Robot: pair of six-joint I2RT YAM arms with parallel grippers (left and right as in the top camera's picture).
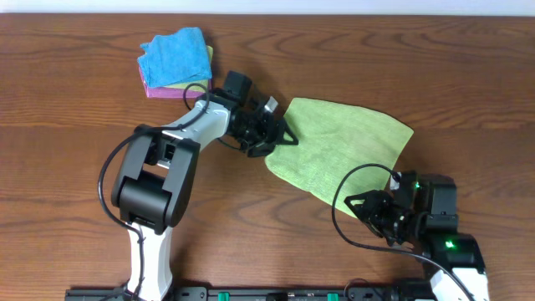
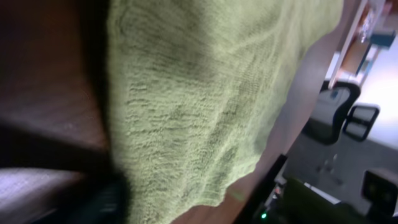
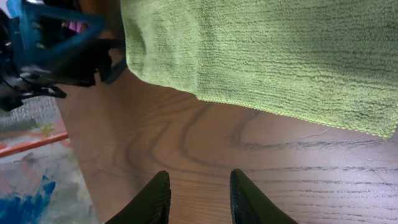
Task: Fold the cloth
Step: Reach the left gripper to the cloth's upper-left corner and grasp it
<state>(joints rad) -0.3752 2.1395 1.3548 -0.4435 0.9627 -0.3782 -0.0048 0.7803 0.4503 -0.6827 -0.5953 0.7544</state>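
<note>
The cloth [image 1: 343, 146] lies toward the table's [image 1: 67, 125] right edge. The left gripper [image 1: 282, 134] sits at its left edge, opening unclear; the right gripper [image 3: 199, 177] is narrowly parted, empty.

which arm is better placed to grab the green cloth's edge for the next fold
Probably left: the left gripper sits at the edge of the cloth. The right gripper hangs open over bare table, short of the cloth.
</note>
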